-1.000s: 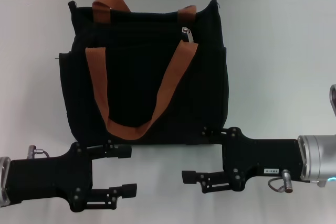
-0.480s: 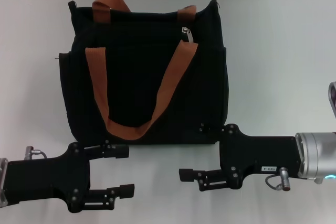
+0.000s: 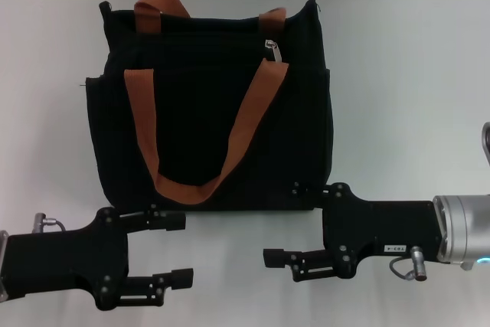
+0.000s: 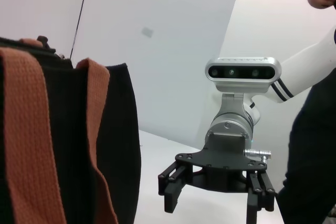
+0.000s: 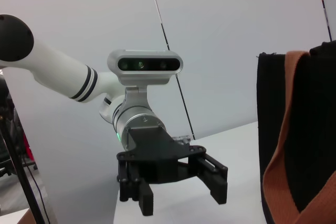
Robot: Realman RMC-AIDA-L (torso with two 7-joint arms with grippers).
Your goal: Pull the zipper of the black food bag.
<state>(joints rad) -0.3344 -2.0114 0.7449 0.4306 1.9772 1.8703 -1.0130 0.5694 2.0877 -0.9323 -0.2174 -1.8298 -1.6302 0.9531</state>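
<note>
The black food bag (image 3: 191, 128) stands upright on the white table with its opening on top. One orange-brown strap (image 3: 245, 124) loops across its face. The silver zipper pull (image 3: 272, 49) sits near the top edge, right of centre. My left gripper (image 3: 178, 247) is open, just in front of the bag's near left corner. My right gripper (image 3: 280, 221) is open at the near right corner, with its upper finger (image 3: 302, 188) at the bag's near edge. The left wrist view shows the bag (image 4: 121, 145) and the right gripper (image 4: 218, 203). The right wrist view shows the left gripper (image 5: 178, 192) and the bag (image 5: 315, 129).
The white table (image 3: 406, 74) extends on both sides of the bag. A person in dark clothes (image 4: 315, 145) stands behind the right arm in the left wrist view.
My left gripper has drifted slightly to the left. The right gripper has barely shifted. The bag and the zipper pull have not moved.
</note>
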